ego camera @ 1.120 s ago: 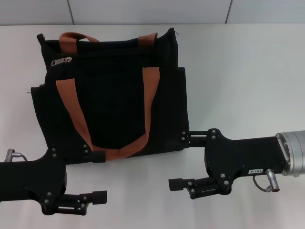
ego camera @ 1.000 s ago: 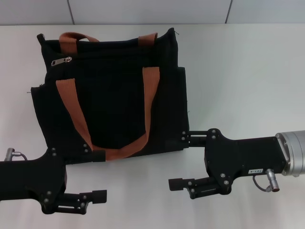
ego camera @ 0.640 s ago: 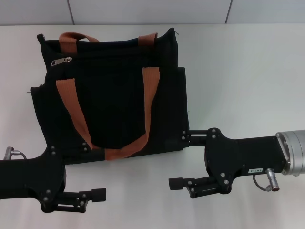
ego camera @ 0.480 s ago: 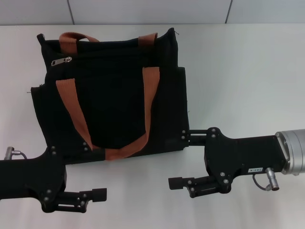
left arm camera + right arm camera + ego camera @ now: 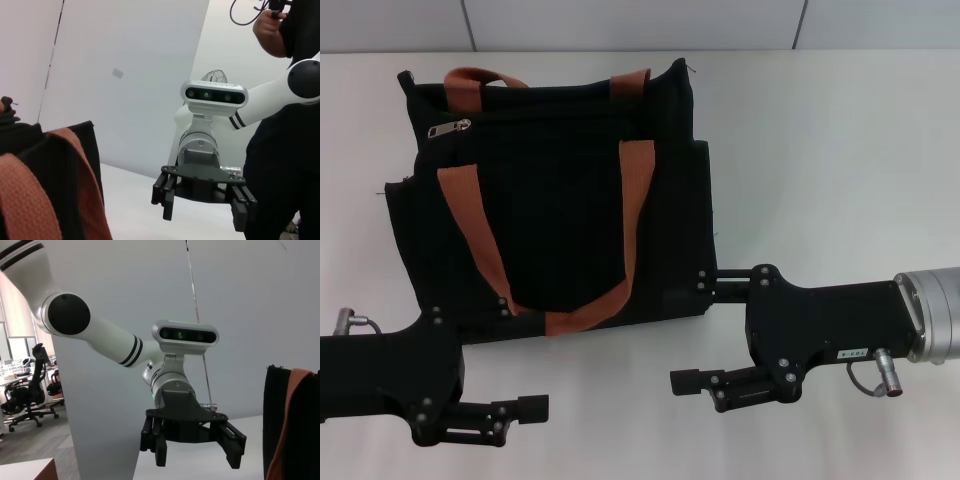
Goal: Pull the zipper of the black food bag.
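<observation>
The black food bag (image 5: 560, 200) lies flat on the white table, its two brown-orange straps (image 5: 635, 200) on top. The zipper (image 5: 451, 128), a small silver pull tab, sits at the far left end of the bag's top edge. My left gripper (image 5: 525, 365) is open at the bag's near left corner, its upper finger against the bag's edge. My right gripper (image 5: 693, 330) is open at the near right corner. Both are far from the zipper. The left wrist view shows the bag (image 5: 65, 170) and the right gripper (image 5: 204, 215). The right wrist view shows the left gripper (image 5: 196, 456).
The white table (image 5: 820, 150) stretches to the right of the bag and in front of it. A wall runs along the far edge. A person (image 5: 285, 150) stands behind the right arm in the left wrist view.
Both arms have hardly moved. The bag and the zipper have not moved.
</observation>
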### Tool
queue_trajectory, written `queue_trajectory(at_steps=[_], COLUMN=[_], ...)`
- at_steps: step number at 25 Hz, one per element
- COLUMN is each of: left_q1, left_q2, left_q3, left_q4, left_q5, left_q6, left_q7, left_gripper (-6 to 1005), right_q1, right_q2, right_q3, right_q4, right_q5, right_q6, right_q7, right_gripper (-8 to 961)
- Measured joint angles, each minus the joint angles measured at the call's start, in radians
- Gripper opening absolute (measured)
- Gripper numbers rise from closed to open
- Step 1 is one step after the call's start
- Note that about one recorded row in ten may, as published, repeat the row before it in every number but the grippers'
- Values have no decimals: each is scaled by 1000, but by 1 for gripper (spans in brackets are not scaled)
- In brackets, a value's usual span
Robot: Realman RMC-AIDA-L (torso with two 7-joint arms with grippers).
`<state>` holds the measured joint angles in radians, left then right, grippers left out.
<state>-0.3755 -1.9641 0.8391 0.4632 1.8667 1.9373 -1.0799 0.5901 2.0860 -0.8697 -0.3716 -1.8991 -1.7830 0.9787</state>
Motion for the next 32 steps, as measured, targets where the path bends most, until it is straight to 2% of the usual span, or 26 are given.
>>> queue_trajectory(at_steps=[12, 15, 16, 19, 20, 24, 26, 28, 31, 32], left_q1=[-1, -7, -13, -17, -16, 1, 5, 7, 7, 12], left_q2=[-1, -6, -19, -31, -43, -60, -58, -39, -39, -6], left_q3=[-3, -38, -68, -82, -100, -149, -174, -224, -224, -247], left_q4=[1, 2, 2, -2, -3, 0, -1, -8, -8, -9], left_q5=[-4, -14, -56, -124, -175, -317, -364, -396, -396, -391], left_q6=[11, 43, 53, 52, 52, 54, 50, 25, 25, -35], left_q7=[0, 7, 19, 36, 48, 84, 87, 82, 82, 76], left_gripper=[754, 749, 747, 741, 739, 732, 728, 725, 719, 717], right_q1=[4, 5, 5, 2, 1, -5, -5, -6, -6, -6], right_q2=[0, 0, 0, 0, 0, 0, 0, 0, 0, 0], right_q3=[3, 6, 6, 6, 6, 9, 9, 9, 9, 9], right_q4=[1, 3, 4, 6, 6, 7, 7, 7, 7, 6], right_q5=[0, 0, 0, 0, 0, 0, 0, 0, 1, 1], right_q6=[0, 0, 0, 1, 1, 2, 0, -3, -5, -5], right_q7=[0, 0, 0, 0, 0, -4, -9, -10, -11, -11], right_gripper=[762, 762, 762, 761, 761, 762, 762, 762, 762, 762])
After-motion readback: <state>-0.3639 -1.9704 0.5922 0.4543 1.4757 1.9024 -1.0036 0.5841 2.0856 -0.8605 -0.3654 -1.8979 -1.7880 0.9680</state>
